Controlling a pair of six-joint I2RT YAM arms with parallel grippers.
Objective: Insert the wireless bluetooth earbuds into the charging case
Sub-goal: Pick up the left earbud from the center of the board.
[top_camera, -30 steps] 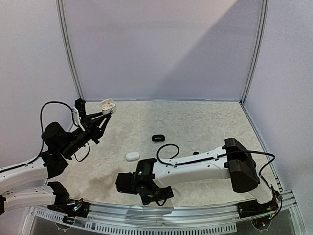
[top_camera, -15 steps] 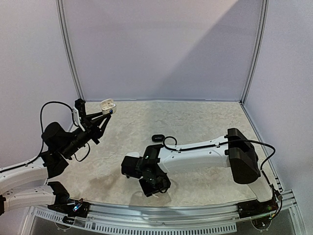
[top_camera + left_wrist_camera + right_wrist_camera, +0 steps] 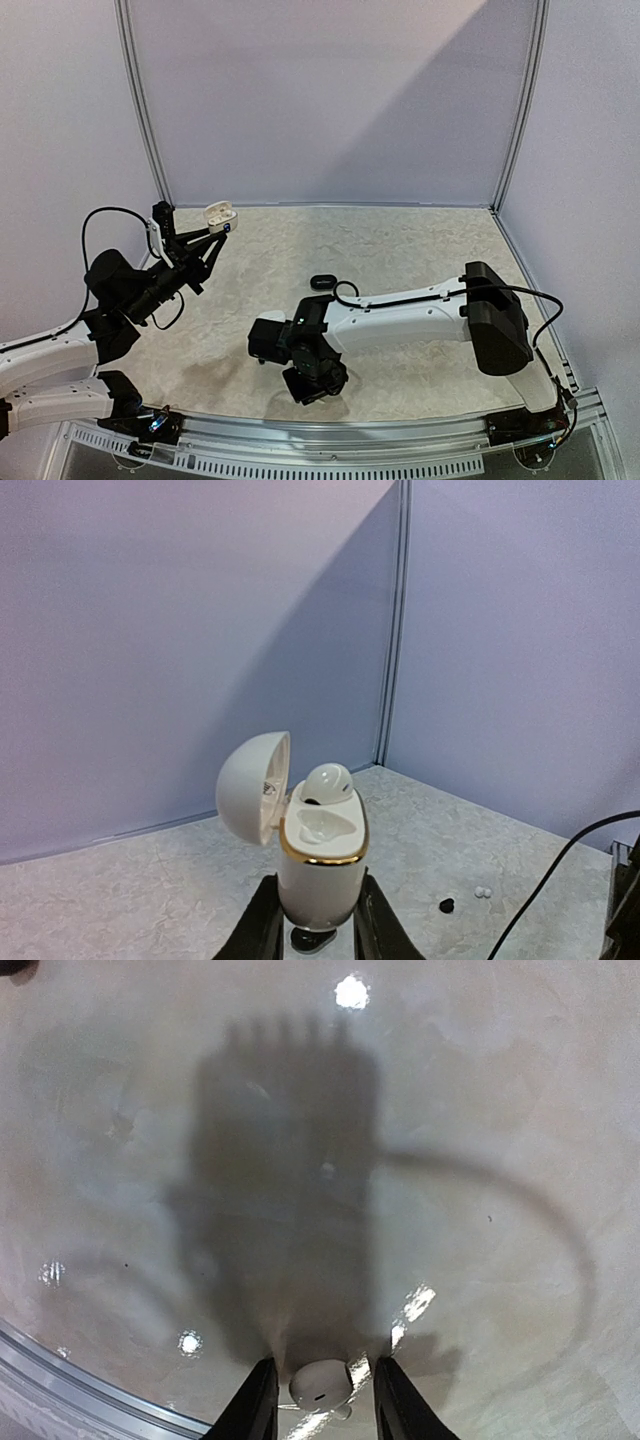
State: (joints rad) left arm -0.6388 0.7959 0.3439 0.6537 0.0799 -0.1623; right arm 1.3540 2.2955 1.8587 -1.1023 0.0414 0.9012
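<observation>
My left gripper (image 3: pixel 316 900) is shut on the white, gold-rimmed charging case (image 3: pixel 318 840), held upright above the table with its lid (image 3: pixel 250 780) swung open. One white earbud (image 3: pixel 328 782) sits in the far socket and the near socket is empty. From above, the case (image 3: pixel 220 213) is at the far left. My right gripper (image 3: pixel 324 1365) is low over the table near the front edge (image 3: pixel 315 382). Another white earbud (image 3: pixel 320 1385) lies between its open fingers, with a gap on each side.
A black oval case (image 3: pixel 322 282) lies mid-table behind the right arm. A tiny black piece (image 3: pixel 446 906) and two tiny white pieces (image 3: pixel 483 891) lie on the table. The table's metal rim (image 3: pixel 60 1380) runs just beside the right gripper.
The right wrist has swung back and to the right, partly hiding the white case on the table. Its jaws have narrowed around the white earbud. The left arm has not moved.
</observation>
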